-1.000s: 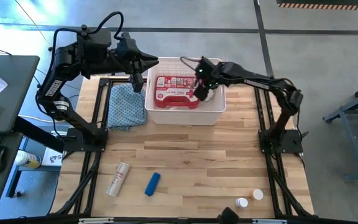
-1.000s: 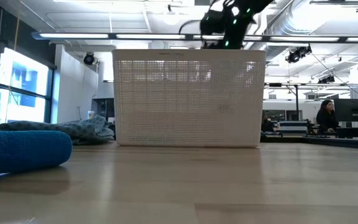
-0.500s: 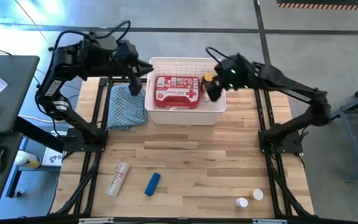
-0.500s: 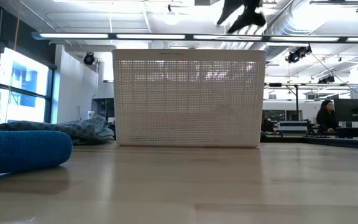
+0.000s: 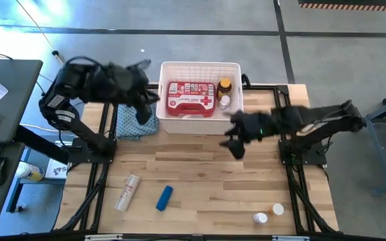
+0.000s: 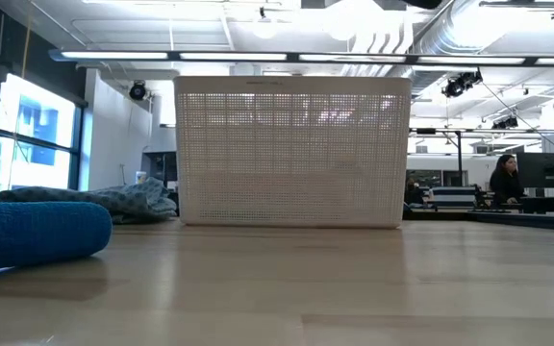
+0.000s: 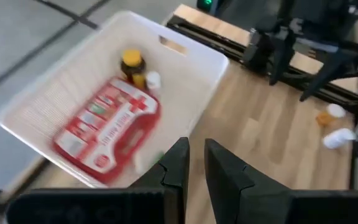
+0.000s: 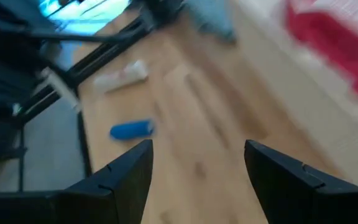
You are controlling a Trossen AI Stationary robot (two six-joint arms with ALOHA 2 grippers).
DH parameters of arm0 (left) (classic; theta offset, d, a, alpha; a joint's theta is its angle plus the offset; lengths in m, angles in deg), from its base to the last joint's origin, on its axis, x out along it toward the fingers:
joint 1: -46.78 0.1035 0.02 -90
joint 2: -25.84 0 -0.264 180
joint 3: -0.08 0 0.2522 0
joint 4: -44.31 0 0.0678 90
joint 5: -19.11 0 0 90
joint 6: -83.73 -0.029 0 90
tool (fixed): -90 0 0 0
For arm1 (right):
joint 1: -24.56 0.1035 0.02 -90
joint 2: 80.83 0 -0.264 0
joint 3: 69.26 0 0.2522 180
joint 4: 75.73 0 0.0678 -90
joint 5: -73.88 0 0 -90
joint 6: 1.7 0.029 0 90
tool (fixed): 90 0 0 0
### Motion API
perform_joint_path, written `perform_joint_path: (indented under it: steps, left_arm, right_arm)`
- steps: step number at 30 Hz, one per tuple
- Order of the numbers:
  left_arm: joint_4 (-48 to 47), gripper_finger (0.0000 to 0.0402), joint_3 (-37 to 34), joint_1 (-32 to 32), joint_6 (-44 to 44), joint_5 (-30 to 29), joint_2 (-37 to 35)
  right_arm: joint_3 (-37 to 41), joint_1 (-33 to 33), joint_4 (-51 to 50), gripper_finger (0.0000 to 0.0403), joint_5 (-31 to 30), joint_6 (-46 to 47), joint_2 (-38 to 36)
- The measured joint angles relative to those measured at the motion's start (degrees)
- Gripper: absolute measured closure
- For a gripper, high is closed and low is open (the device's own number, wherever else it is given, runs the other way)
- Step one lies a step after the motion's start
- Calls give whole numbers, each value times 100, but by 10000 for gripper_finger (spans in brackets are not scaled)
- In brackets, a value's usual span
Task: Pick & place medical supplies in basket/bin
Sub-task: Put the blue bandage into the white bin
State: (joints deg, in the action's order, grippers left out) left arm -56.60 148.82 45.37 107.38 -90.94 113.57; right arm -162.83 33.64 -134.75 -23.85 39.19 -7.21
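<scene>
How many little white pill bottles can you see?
2. One small white bottle sits in the basket beside the amber bottle. One more lies on the table's near right corner. Others could be hidden under the red case.

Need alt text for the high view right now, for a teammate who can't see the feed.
Seen from above, a white basket at the table's far edge holds a red first-aid case, an amber bottle and a small white bottle. The right claw, open and empty, hangs over the wood in front of it; a white tube, a blue tube and two pill bottles lie near the front edge.
</scene>
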Motion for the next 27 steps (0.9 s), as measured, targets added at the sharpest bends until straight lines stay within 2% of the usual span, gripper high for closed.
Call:
perform_joint_path:
  steps: [8, 13, 18, 20, 22, 27]
  left_arm:
    - [-318, 316, -4, -1401, 1718, -155, 291]
    - [-288, 316, -399, -2095, 2752, -78, 503]
    - [-284, 316, -1129, -2343, 3733, 347, 688]
    - [-271, 316, -1519, -2342, 4279, 694, 757]
    - [-226, 316, -1896, -2339, 4917, 1050, 846]
    - [37, 299, -2860, -2421, 5635, 1855, 1169]
  right_arm:
    - [664, 1644, 382, 160, -877, 1209, -23]
    - [914, 2481, 723, 160, -1321, 1811, -23]
    - [957, 3165, 886, 160, -1952, 2243, -11]
    - [957, 3338, 824, 160, -2127, 2367, -4]
    - [957, 3436, 810, 160, -2256, 2464, -2]
    - [957, 3495, 777, 160, -2343, 2468, -2]
